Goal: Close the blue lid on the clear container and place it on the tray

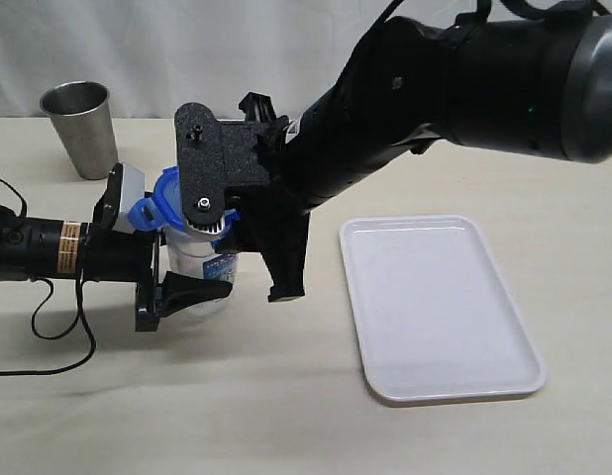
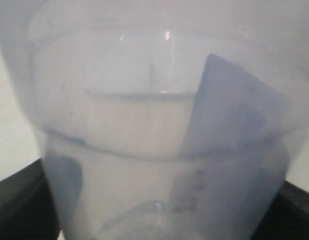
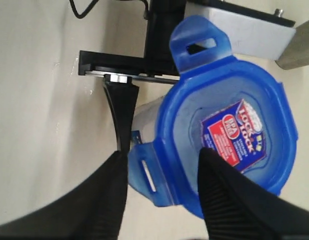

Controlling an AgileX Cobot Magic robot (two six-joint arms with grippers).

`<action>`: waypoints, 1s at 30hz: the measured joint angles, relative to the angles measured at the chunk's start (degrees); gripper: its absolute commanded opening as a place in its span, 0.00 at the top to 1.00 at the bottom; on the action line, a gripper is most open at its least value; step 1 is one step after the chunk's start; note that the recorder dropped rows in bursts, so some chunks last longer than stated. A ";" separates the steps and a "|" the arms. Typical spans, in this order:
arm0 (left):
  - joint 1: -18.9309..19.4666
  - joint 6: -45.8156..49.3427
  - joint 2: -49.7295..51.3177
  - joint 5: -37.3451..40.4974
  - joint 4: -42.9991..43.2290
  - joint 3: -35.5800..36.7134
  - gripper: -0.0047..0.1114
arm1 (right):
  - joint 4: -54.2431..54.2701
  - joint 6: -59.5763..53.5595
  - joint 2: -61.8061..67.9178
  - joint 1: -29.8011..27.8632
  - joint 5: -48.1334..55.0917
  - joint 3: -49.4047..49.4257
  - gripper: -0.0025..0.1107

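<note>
**Lid seated, tabs flared: latch step at risk**

The clear container (image 1: pixel 195 257) stands upright on the table, well apart from the tray (image 1: pixel 440 224). The left gripper (image 1: pixel 192 287) is clamped around its body. The blue lid (image 3: pixel 184 125) sits on top, with at least two tabs sticking outward, apparently unlatched. The right gripper (image 3: pixel 162 165) hangs over it, fingers spread and grasping nothing, one lid tab between them.

Likely risks:
- An off-centre press could tilt the lid or rock the canister in the left grip.
- The grippers work very close together, so they could collide.
- Carried unlatched, the lid could pop off.
</note>
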 measured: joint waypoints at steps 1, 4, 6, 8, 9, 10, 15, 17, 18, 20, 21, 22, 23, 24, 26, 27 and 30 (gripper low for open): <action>0.00 0.00 0.00 0.70 0.00 0.00 0.96 | -0.82 0.00 0.62 0.00 -0.71 0.00 0.63; 0.00 0.00 0.00 1.85 0.00 0.00 0.96 | -1.35 0.00 1.33 0.30 -1.46 0.00 0.63; 0.00 -0.05 0.00 2.23 0.00 0.00 0.96 | -1.46 0.00 2.11 0.78 -2.17 -0.13 0.63; 0.10 -0.71 0.00 2.54 -0.24 0.00 0.96 | -1.46 0.00 2.80 1.04 -3.21 -0.39 0.63; 0.21 -1.38 0.00 2.60 -0.55 0.00 0.96 | -1.46 -0.09 3.27 1.04 -3.94 -0.47 0.63; 0.22 -1.90 0.00 2.70 -0.97 0.00 0.96 | -1.46 -0.22 3.70 1.12 -4.84 -0.61 0.63; 0.35 -3.51 0.00 3.55 -2.99 0.00 0.96 | -1.46 -0.44 6.36 1.12 -8.51 -1.07 0.63; 0.71 -3.73 0.00 3.80 -3.50 0.00 0.96 | -1.46 -0.69 7.14 1.12 -9.77 -1.37 0.65; 0.84 -3.73 0.00 3.90 -3.75 0.00 0.96 | -1.22 -1.16 7.46 1.12 -10.16 -1.55 0.68; 0.84 -3.73 0.00 3.90 -3.86 0.00 0.96 | -1.23 -1.53 7.59 1.12 -10.61 -1.64 0.71; 0.84 -3.63 0.00 3.90 -3.97 0.00 0.96 | -1.23 -1.75 7.59 1.12 -10.71 -1.64 0.71; 0.84 -3.63 0.00 3.90 -3.97 0.00 0.96 | -1.23 -1.75 7.59 1.12 -10.80 -1.64 0.71; 0.84 -3.63 0.00 4.01 -4.06 0.00 0.96 | -0.83 -1.75 7.82 1.12 -10.99 -1.64 0.71; 0.84 -3.63 0.00 4.01 -4.19 0.00 0.96 | -0.41 -1.79 7.97 1.12 -11.21 -1.64 0.71; 0.91 -3.63 0.00 4.22 -4.56 -0.12 0.96 | 0.34 -1.67 8.30 1.12 -12.64 -1.64 0.73; 0.91 -3.54 0.00 4.35 -4.85 -0.23 0.96 | 0.55 -1.57 8.53 1.26 -14.18 -1.30 0.75; 0.91 -3.39 0.00 4.38 -5.65 -0.31 0.96 | 1.00 -1.48 8.53 1.71 -17.31 0.05 0.79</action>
